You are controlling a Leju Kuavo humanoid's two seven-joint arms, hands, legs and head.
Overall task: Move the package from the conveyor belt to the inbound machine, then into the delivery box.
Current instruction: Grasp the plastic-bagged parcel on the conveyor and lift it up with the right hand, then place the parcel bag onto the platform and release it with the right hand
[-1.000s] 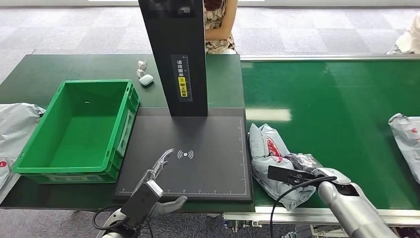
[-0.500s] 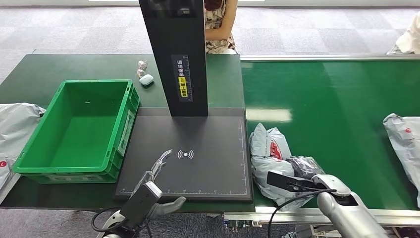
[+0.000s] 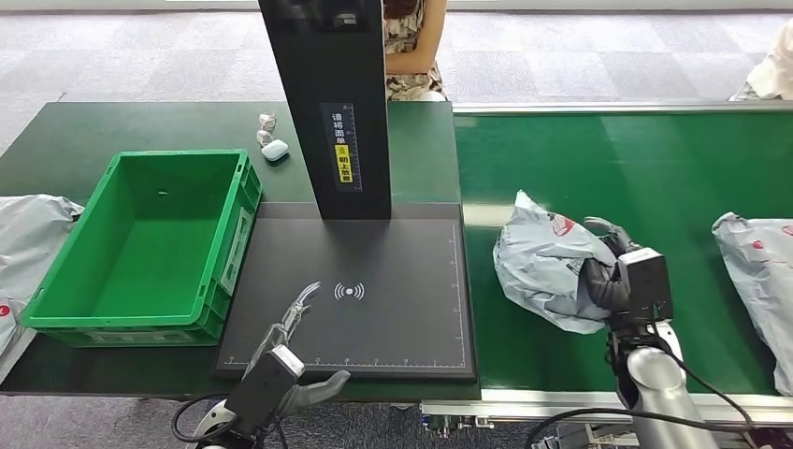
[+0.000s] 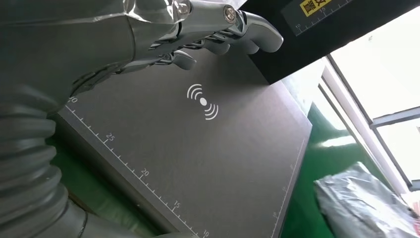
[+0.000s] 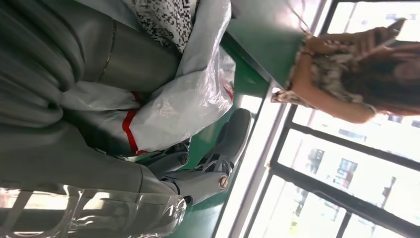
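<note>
My right hand (image 3: pixel 604 273) grips a crumpled grey package (image 3: pixel 546 264) with red print and holds it up over the green conveyor belt (image 3: pixel 655 178), just right of the inbound machine's black plate (image 3: pixel 393 281). In the right wrist view the package (image 5: pixel 190 96) bulges past my fingers (image 5: pixel 198 173), a speckled label showing on it. My left hand (image 3: pixel 290 341) hovers open at the plate's near edge, fingers (image 4: pixel 218 29) stretched toward the scan symbol (image 4: pixel 203 101). The green delivery box (image 3: pixel 140 243) stands empty left of the plate.
The machine's black tower (image 3: pixel 327 103) rises behind the plate. A second grey package (image 3: pixel 757 271) lies on the belt at the right, another (image 3: pixel 28 238) left of the box. Small white items (image 3: pixel 274 150) sit behind the box. A person (image 3: pixel 411 47) sits beyond the table.
My right hand has raised the package off the belt's near edge and carried it up and to the right. The second package on the belt has drifted left. My left hand has stayed put.
</note>
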